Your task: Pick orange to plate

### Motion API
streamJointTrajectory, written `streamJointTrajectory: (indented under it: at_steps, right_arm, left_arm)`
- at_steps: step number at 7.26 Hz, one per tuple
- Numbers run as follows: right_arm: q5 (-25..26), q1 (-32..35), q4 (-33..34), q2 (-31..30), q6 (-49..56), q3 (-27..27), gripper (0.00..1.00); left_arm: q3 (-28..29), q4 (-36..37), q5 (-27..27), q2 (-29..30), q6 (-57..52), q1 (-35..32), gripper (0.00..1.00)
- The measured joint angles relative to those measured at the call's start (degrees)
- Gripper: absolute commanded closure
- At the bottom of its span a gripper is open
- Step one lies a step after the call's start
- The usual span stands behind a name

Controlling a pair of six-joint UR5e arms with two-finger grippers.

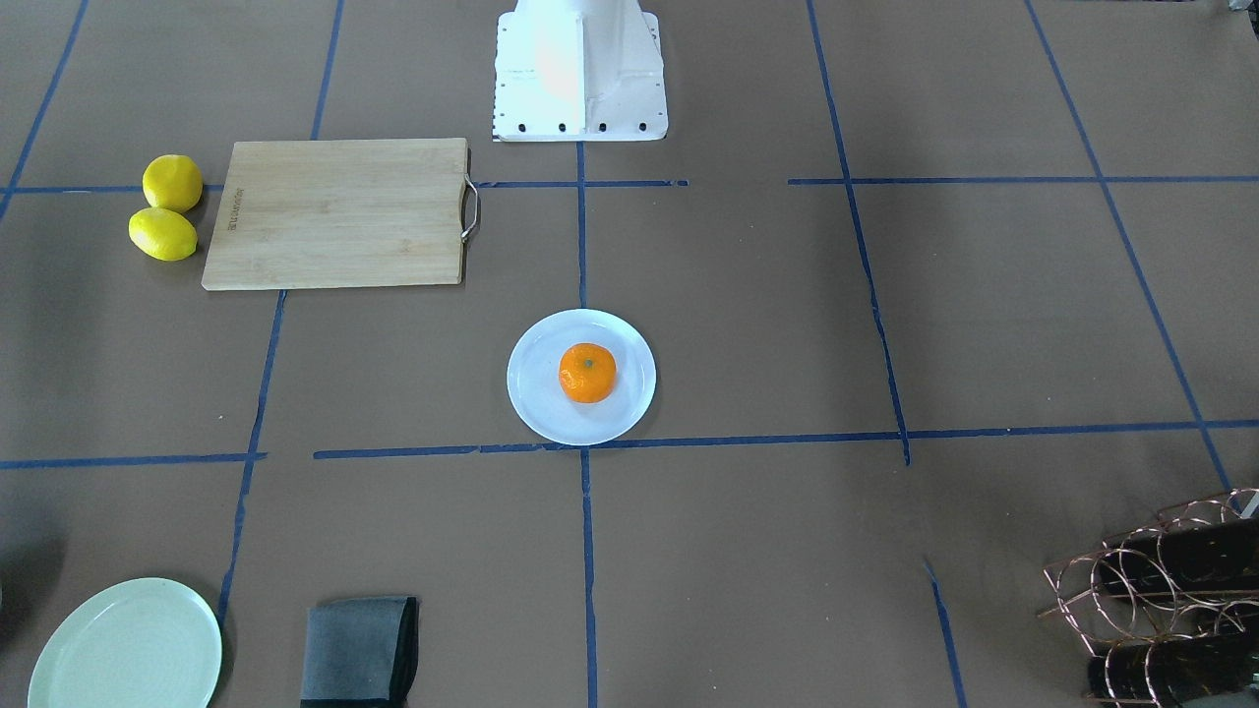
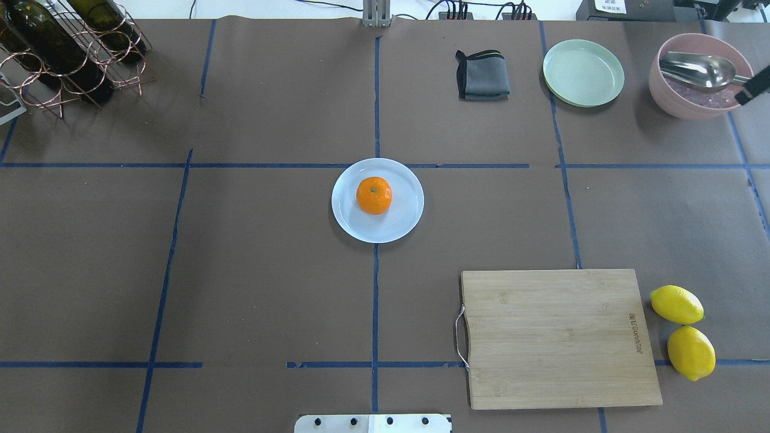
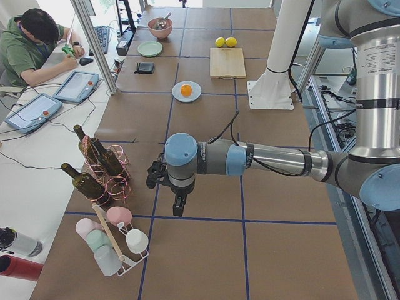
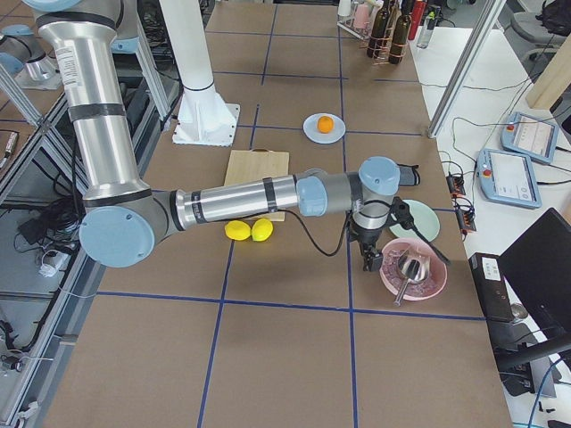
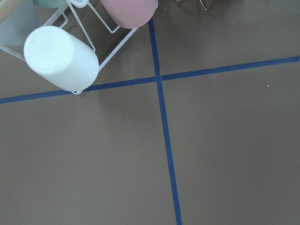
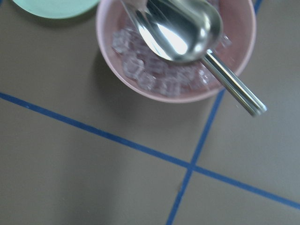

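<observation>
The orange [image 1: 587,373] [image 2: 373,195] sits stem dimple up in the middle of the pale bluish-white plate [image 1: 536,398] [image 2: 400,225] at the table's centre, with nothing touching it. In the exterior left view my left gripper [image 3: 178,209] hangs low over the table's left end, beside the cup rack and far from the plate [image 3: 195,95]. The exterior right view shows my right gripper [image 4: 368,261] at the right end, next to the pink bowl. I cannot tell whether either gripper is open or shut. Neither wrist view shows any fingers.
A wooden cutting board [image 2: 559,337] lies at the near right with two lemons [image 2: 683,331] beside it. A green plate [image 2: 583,72], a grey cloth [image 2: 482,75] and a pink bowl [image 2: 665,96] with ice and a spoon line the far right. A wine rack [image 2: 60,54] stands far left.
</observation>
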State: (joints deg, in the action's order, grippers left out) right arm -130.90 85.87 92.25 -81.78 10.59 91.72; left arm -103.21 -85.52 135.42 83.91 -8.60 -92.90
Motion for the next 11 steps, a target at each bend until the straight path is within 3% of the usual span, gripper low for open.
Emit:
streamJointTrajectory:
  at_steps: [3, 5, 11]
  right_arm:
    - [-1.1, 5.3, 1.5, -7.9, 0.0, 2.2, 0.00]
    - [-0.4, 5.9, 5.6, -9.1, -0.4, 4.7, 0.00]
    - [1.0, 6.0, 6.5, -10.8, -0.6, 5.6, 0.00]
  left_arm:
    - [0.0, 0.0, 0.1, 0.0, 0.0, 0.0, 0.00]
    - [0.0, 0.0, 0.1, 0.0, 0.0, 0.0, 0.00]
    - [-0.2, 0.0, 0.0, -0.1, -0.1, 0.0, 0.00]
